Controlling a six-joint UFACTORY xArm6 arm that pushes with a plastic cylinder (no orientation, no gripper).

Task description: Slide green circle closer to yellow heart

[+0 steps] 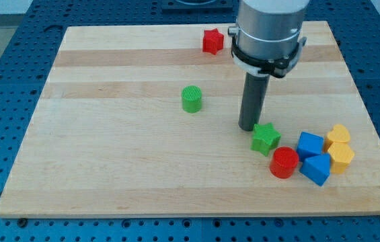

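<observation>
The green circle (192,99) is a short cylinder standing alone near the middle of the wooden board (109,168). The yellow heart (338,134) lies at the view's right, at the top of a cluster of blocks. My tip (247,127) rests on the board to the right of the green circle and a little lower, just above and left of a green star (265,138), close to or touching it.
A red star (212,41) sits near the board's top edge. In the right cluster lie a blue cube (310,144), a red cylinder (284,163), a second blue block (316,168) and a yellow hexagon (342,157).
</observation>
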